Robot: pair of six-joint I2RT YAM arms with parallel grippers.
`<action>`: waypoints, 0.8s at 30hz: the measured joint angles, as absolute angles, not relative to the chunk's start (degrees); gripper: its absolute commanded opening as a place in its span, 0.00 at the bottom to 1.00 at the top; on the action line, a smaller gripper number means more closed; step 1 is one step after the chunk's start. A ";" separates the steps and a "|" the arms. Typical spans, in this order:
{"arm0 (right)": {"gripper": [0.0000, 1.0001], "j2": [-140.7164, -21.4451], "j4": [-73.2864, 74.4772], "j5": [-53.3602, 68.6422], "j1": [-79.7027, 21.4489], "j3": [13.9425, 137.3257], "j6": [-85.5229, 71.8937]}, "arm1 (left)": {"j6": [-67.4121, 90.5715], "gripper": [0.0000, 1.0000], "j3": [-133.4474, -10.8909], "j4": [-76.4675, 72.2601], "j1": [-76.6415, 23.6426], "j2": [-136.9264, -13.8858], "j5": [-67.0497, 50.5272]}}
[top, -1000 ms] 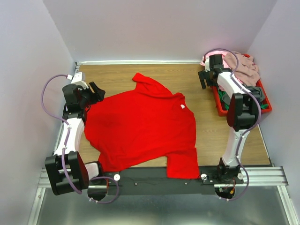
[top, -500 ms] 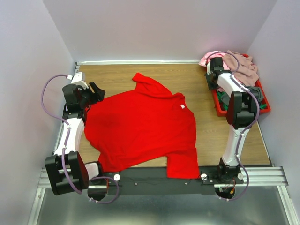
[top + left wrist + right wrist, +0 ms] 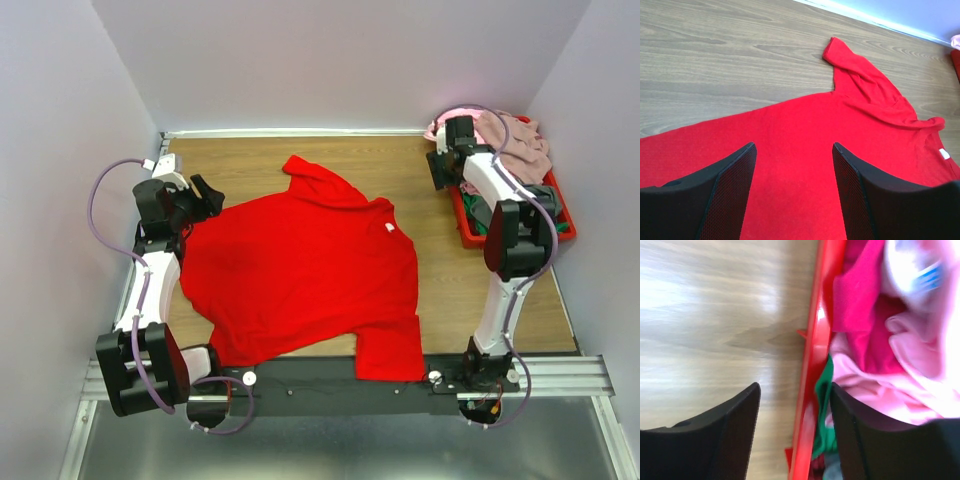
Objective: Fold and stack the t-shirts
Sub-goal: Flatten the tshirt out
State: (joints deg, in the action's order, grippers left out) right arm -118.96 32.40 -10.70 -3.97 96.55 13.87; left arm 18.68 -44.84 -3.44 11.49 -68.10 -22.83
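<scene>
Your red t-shirt (image 3: pixel 300 270) lies spread flat on the wooden table (image 3: pixel 400 165). Its small white label (image 3: pixel 389 228) faces up, and one near corner drapes over the black rail (image 3: pixel 320 385). In the top view the left arm covers part of the shirt's left edge, but you can see both sleeves.

Your left gripper (image 3: pixel 792 150) sits over that edge with its jaws apart and red cloth showing between them. You cannot tell from the wrist view whether the tips touch the fabric.

Your right gripper (image 3: pixel 795 390) is at the far right, over the left rim of the red tray (image 3: pixel 812 340). Its jaws are spread with nothing pinched between them. Bare wood lies under one finger and the tray's contents under the other.

The other shirts are heaped in the tray: a pink shirt (image 3: pixel 900 375), a mauve-beige shirt (image 3: pixel 520 140) and a grey shirt (image 3: pixel 540 195), with a green cloth (image 3: pixel 822 405) poking out at the rim.

The right wrist view is blurred. The white-and-blue smear at its top right cannot be identified, and the arm hides much of the pile from above.
</scene>
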 measured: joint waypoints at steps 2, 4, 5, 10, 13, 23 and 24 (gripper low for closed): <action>0.80 -116.90 33.63 -9.52 -4.54 97.62 14.85 | 18.68 0.70 -44.84 -3.44 11.49 -68.10 -22.83; 0.92 -114.04 34.24 -6.46 -5.30 99.74 16.03 | 18.68 0.70 -44.84 -3.44 11.49 -68.10 -22.81; 1.00 -112.75 34.24 -4.95 -5.61 100.60 16.88 | 18.65 0.70 -44.84 -3.44 11.49 -68.10 -22.81; 1.00 -105.84 34.00 15.73 -7.14 101.49 20.78 | 18.63 0.70 -44.84 -3.44 11.49 -68.07 -22.79; 0.98 -106.56 33.74 32.47 -7.94 101.71 21.61 | 18.61 0.70 -44.84 -3.44 11.49 -68.07 -22.74; 0.78 -137.95 39.48 28.08 -16.53 120.49 14.28 | 18.41 0.70 -44.84 -3.33 11.49 -68.03 -21.52; 0.77 -138.98 39.99 26.74 -17.02 120.64 13.58 | 18.41 0.70 -44.84 -3.33 11.49 -68.03 -21.50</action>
State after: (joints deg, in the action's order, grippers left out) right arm -138.98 39.99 26.74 -17.02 120.64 13.58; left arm 18.41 -44.84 -3.33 11.49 -68.03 -21.50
